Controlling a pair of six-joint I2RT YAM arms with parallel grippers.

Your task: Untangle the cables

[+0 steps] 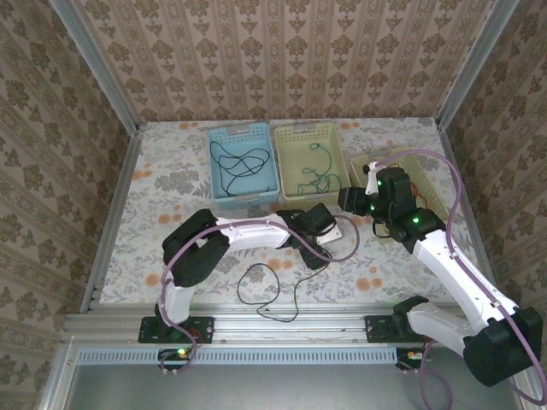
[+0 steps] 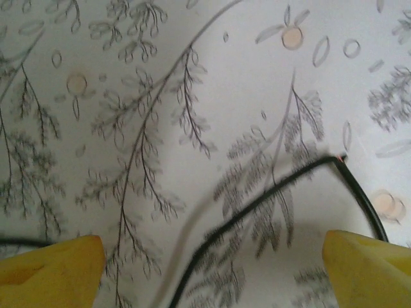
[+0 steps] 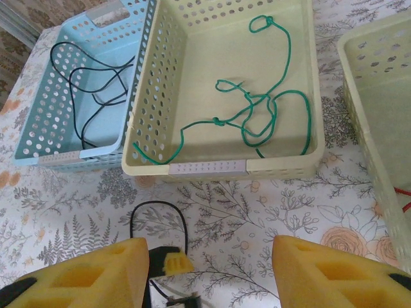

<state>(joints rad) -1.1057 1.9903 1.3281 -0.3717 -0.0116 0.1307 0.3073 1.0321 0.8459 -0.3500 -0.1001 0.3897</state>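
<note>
A black cable (image 2: 276,189) lies on the flowered table and runs between the yellow fingers (image 2: 51,269) of my left gripper (image 2: 212,282), which is open just above it. Seen from above, this cable (image 1: 241,286) loops toward the near edge from my left gripper (image 1: 320,254). My right gripper (image 3: 209,269) is open and holds nothing, hovering in front of the baskets (image 1: 349,201). A green cable (image 3: 257,109) lies knotted in the cream basket (image 3: 212,168). Another black cable (image 3: 96,83) lies in the blue basket (image 3: 38,138).
A third, pale basket (image 3: 372,109) stands at the right with a bit of red wire (image 3: 404,192) at its edge. The left gripper's fingertip (image 3: 170,262) and a black cable loop (image 3: 160,208) lie just below the right gripper. Thick lilac arm cables (image 1: 453,201) arch over both arms.
</note>
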